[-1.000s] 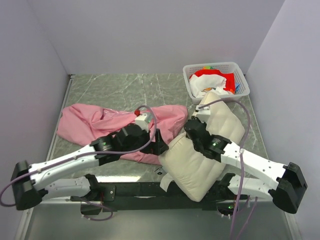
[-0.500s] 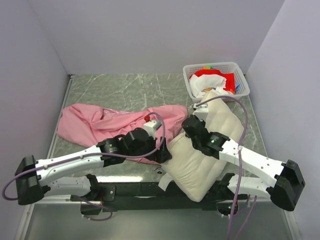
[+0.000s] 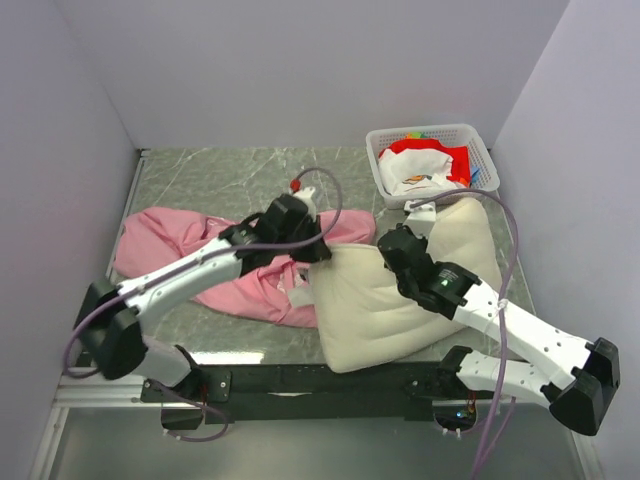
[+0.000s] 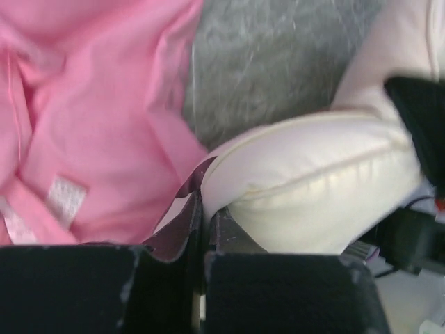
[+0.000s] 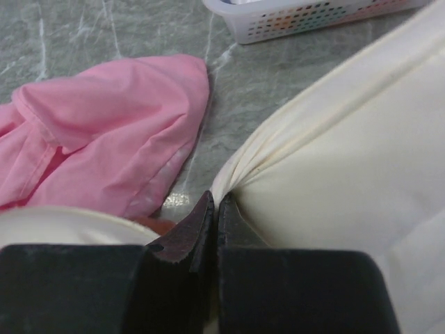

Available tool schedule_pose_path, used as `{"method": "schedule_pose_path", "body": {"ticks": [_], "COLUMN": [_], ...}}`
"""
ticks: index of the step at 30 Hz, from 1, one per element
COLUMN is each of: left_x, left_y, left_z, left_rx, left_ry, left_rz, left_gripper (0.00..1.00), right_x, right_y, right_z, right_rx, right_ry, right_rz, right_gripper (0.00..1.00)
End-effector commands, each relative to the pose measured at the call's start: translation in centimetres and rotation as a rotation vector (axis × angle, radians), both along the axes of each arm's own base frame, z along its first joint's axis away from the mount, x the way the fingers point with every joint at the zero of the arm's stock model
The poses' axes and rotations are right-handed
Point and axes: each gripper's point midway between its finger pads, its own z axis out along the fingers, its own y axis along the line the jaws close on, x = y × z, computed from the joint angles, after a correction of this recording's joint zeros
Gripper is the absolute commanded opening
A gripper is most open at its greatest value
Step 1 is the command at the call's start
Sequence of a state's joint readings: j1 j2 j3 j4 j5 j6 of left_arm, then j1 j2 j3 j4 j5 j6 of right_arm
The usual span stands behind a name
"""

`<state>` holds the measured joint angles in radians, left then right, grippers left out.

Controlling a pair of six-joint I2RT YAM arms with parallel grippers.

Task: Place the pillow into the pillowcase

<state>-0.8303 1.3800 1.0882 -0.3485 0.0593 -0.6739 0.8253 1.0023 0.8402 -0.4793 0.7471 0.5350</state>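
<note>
The cream pillow point(image 3: 380, 310) lies slanted across the near right of the table, its left end over the edge of the pink pillowcase point(image 3: 190, 245). My left gripper point(image 3: 322, 252) is shut on the pillow's upper left corner; the left wrist view shows its jaws point(image 4: 205, 209) pinching the piped seam of the pillow point(image 4: 313, 188), with the pillowcase point(image 4: 90, 139) just to the left. My right gripper point(image 3: 386, 242) is shut on the pillow's top edge further right; in the right wrist view point(image 5: 217, 202) bunched fabric of the pillow point(image 5: 348, 153) is caught between the jaws, with the pillowcase point(image 5: 104, 125) beyond.
A white plastic basket point(image 3: 480, 140) holding red and white cloth stands at the back right, just past the pillow; its rim point(image 5: 299, 17) shows in the right wrist view. Grey walls close in the table on three sides. Bare marbled tabletop point(image 3: 250, 180) lies behind the pillowcase.
My left gripper went from open over the pillowcase to the pillow's corner and shut on it. The pillow swung leftward and lies flatter, and the right arm shifted with it.
</note>
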Motion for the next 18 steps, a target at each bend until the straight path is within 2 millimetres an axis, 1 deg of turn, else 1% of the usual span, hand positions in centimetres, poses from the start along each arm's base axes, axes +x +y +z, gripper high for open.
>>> {"method": "schedule_pose_path", "body": {"ticks": [1, 2, 3, 4, 5, 6, 7, 8, 9, 10, 11, 12, 13, 14, 15, 16, 17, 18], "left_x": [6.8, 7.1, 7.8, 7.8, 7.9, 8.0, 7.8, 7.9, 7.9, 7.9, 7.9, 7.9, 7.8, 8.0, 7.9, 7.7, 8.5, 8.4], "left_y": [-3.1, -4.0, -5.4, -6.0, -6.9, -7.3, -7.7, -7.9, -7.8, -7.7, -7.3, -7.0, -6.6, -5.8, -5.1, -4.4, -1.8, -0.2], "left_z": [4.7, 4.8, 4.9, 4.7, 3.5, 3.3, 2.8, 2.4, 1.6, 1.4, 1.9, 2.0, 2.5, 4.1, 4.4, 5.0, 6.4, 5.7], "left_rx": [-0.052, -0.053, -0.06, -0.062, -0.046, -0.048, -0.052, -0.049, -0.04, -0.041, -0.042, -0.038, -0.041, -0.05, -0.04, -0.039, 0.001, 0.035], "left_ry": [-0.135, -0.127, -0.119, -0.111, -0.092, -0.088, -0.075, -0.07, -0.059, -0.057, -0.071, -0.077, -0.091, -0.131, -0.143, -0.145, -0.193, -0.187], "left_rz": [0.007, -0.012, -0.034, -0.047, -0.058, -0.062, -0.072, -0.07, -0.066, -0.056, -0.041, -0.033, -0.023, 0.007, 0.03, 0.048, 0.158, 0.211], "left_gripper": [0.01, 0.01, 0.01, 0.01, 0.01, 0.01, 0.01, 0.01, 0.01, 0.06, 0.12, 0.21, 0.45, 0.52, 0.59, 0.74, 0.78, 0.8], "right_x": [-1.4, -1.6, -1.7, -1.7, -1.7, -1.7, -1.5, -1.3, -1.1, -0.9, -0.5, -0.3, -0.1, 0.2, 0.2, 0.4, 0.5, 0.1], "right_y": [-0.2, -0.4, -0.7, -0.9, -1.3, -1.4, -1.4, -1.4, -1.1, -0.8, -0.6, -0.4, 0.0, 0.4, 1.0, 1.5, 2.3, 3.5], "right_z": [0.9, 0.1, -0.3, -0.7, -1.4, -1.8, -2.1, -2.5, -2.5, -2.5, -1.8, -1.4, -0.9, 0.0, 0.5, 1.3, 2.0, 2.2], "right_rx": [0.021, 0.009, -0.001, -0.01, -0.026, -0.029, -0.036, -0.025, -0.023, -0.016, -0.001, 0.003, 0.018, 0.035, 0.047, 0.069, 0.088, 0.103], "right_ry": [0.028, 0.041, 0.041, 0.048, 0.061, 0.069, 0.069, 0.085, 0.088, 0.089, 0.076, 0.071, 0.055, 0.039, 0.036, 0.017, 0.005, 0.012], "right_rz": [0.036, 0.035, 0.031, 0.026, 0.015, 0.015, 0.019, 0.023, 0.039, 0.042, 0.038, 0.043, 0.053, 0.064, 0.093, 0.116, 0.156, 0.232], "right_gripper": [0.0, 0.0, 0.0, 0.0, 0.0, 0.0, 0.08, 0.12, 0.18, 0.33, 0.44, 0.55, 0.74, 0.83, 0.89, 0.99, 1.0, 1.0]}}
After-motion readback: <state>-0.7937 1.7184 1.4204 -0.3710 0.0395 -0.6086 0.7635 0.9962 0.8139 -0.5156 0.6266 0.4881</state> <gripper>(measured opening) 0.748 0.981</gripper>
